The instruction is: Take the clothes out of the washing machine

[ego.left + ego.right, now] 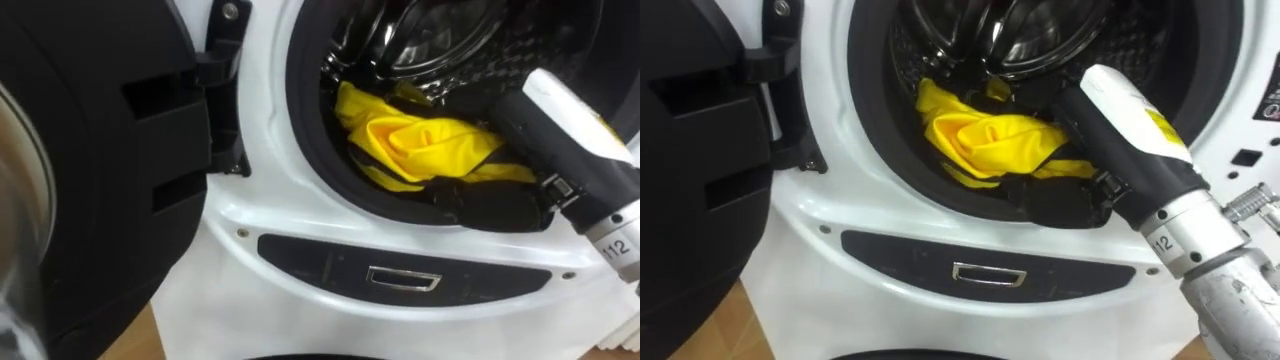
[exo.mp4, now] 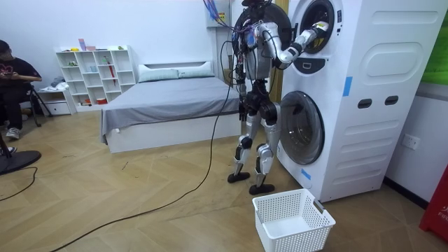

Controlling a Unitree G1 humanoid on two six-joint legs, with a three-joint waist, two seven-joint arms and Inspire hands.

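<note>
The door (image 1: 90, 170) is swung wide to the robot's left, so the drum (image 1: 1020, 40) mouth is clear for the right hand (image 1: 1130, 140), which reaches in over the drum's lower front rim — there the yellow garment (image 1: 980, 140) lies crumpled and glossy, dark cloth (image 1: 1060, 205) at its near edge. The fingers seem buried in that dark fold; whether they grip, I cannot tell.

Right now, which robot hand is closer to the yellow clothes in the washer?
Right. The right hand is inside the drum beside the yellow clothes; the left hand is outside it.
</note>
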